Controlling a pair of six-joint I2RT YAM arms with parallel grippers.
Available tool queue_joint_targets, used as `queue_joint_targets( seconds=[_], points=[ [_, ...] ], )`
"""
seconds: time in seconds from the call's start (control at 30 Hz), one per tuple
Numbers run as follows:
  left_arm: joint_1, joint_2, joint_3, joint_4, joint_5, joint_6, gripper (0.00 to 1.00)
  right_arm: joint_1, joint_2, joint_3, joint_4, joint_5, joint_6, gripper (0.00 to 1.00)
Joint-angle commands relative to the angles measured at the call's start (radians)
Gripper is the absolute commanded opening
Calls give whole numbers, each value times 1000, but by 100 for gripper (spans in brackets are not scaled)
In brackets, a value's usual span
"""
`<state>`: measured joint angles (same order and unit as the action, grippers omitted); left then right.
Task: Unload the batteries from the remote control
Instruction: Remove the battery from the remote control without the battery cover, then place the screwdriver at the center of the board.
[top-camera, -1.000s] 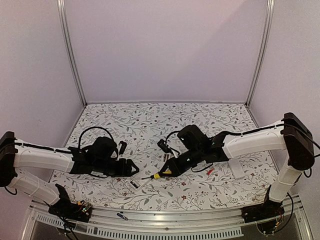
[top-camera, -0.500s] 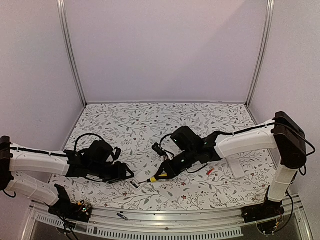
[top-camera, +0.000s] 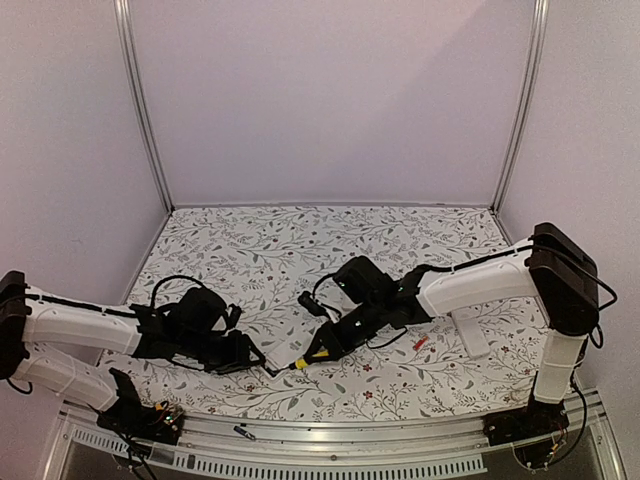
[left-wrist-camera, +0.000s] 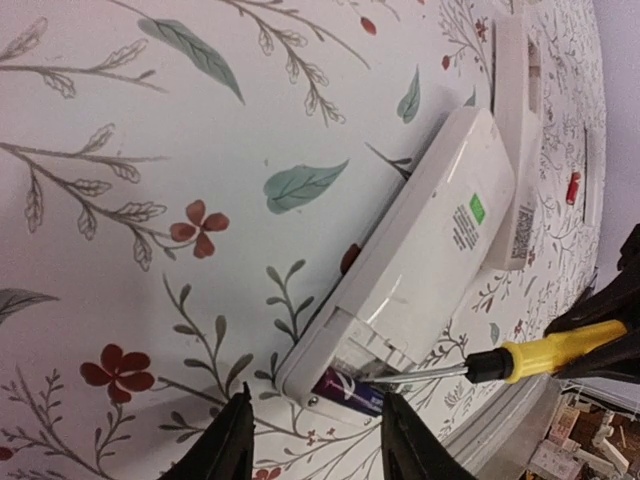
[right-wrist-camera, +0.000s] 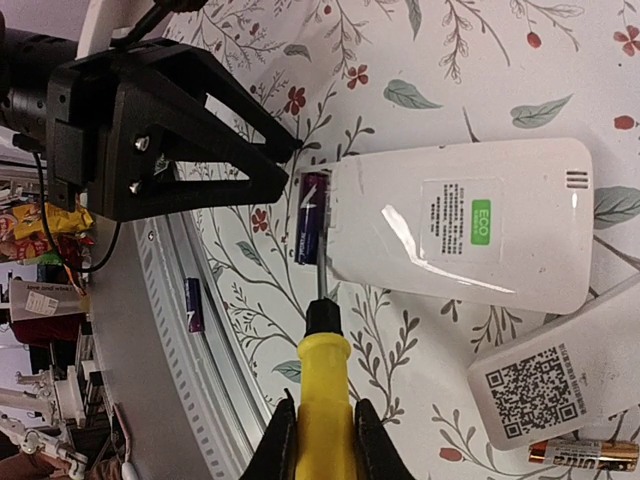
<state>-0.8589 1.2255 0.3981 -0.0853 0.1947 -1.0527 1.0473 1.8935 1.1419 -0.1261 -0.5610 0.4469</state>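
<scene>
The white remote control (left-wrist-camera: 430, 255) lies back-up on the flowered table, its battery compartment open at the near end. One dark purple battery (left-wrist-camera: 352, 390) sits in that compartment, also visible as a purple battery (right-wrist-camera: 312, 215) in the right wrist view. My right gripper (right-wrist-camera: 320, 420) is shut on a yellow-handled screwdriver (right-wrist-camera: 325, 385), whose metal tip rests at the compartment beside the battery. My left gripper (left-wrist-camera: 315, 450) is open, its fingers (left-wrist-camera: 228, 445) straddling the remote's open end without touching it. A red-orange battery (left-wrist-camera: 573, 187) lies loose farther off.
A second white piece with a QR label (right-wrist-camera: 555, 375) lies beside the remote, a copper-coloured battery (right-wrist-camera: 585, 452) next to it. Another dark battery (right-wrist-camera: 193, 305) rests on the front metal rail (top-camera: 330, 440). The left gripper body (right-wrist-camera: 170, 130) is close to the remote's end.
The left gripper has moved toward the remote's open end and its jaws have narrowed. The right arm has shifted left, bringing the screwdriver tip to the compartment.
</scene>
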Motion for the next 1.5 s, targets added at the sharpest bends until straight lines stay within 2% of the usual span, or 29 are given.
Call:
queue_joint_targets(
  seconds=[0.0, 0.23, 0.73, 0.93, 1.13, 1.3, 1.47],
  points=[
    [6, 28, -13, 28, 15, -4, 41, 5, 46, 24, 18, -44, 28, 0],
    [6, 46, -15, 40, 22, -4, 31, 2, 74, 26, 33, -73, 51, 0],
    [6, 31, -6, 35, -7, -1, 30, -10, 42, -11, 101, -93, 70, 0],
    [10, 3, 26, -7, -46, 29, 37, -10, -9, -25, 118, -80, 57, 0],
    [45, -23, 101, -89, -82, 119, 58, -13, -94, -45, 137, -19, 22, 0],
    [127, -23, 213, -166, -75, 244, 76, -49, -211, -90, 128, 77, -2, 0],
    [237, 30, 327, -197, -25, 404, 80, -124, -331, -169, 74, 246, -10, 0]
  ],
)
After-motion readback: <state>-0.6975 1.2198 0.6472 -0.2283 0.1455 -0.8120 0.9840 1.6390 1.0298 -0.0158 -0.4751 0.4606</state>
